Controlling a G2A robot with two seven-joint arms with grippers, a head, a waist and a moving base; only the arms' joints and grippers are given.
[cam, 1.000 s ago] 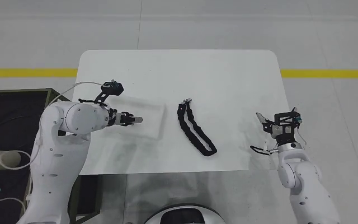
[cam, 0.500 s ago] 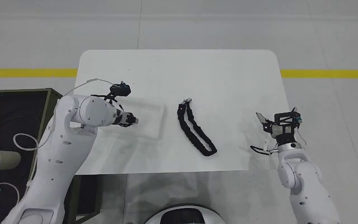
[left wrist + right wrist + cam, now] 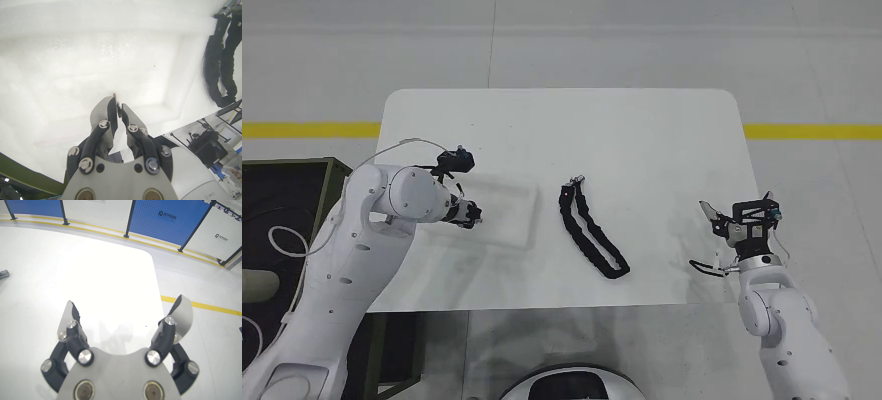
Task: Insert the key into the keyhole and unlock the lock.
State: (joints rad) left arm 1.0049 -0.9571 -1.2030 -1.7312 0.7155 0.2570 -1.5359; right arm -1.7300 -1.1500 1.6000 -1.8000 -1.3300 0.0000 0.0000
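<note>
The left gripper (image 3: 474, 213) hangs over the white foam tray (image 3: 514, 225) on the left of the counter (image 3: 662, 140), jaws nipped narrow on the small key (image 3: 118, 104). The black chain lock (image 3: 617, 268) lies mid-counter. The right gripper (image 3: 700, 237) sits at the right edge, jaws wide.

White table (image 3: 642, 130) with rounded corners, on grey floor (image 3: 592, 40). White foam tray (image 3: 517, 215) with shallow rectangular recess, flat on left half of table. Yellow floor line (image 3: 302, 129) behind table. Dark box with green rim (image 3: 282, 200) beside left table edge. Blue and white perforated panels (image 3: 166, 219) along far floor line.
</note>
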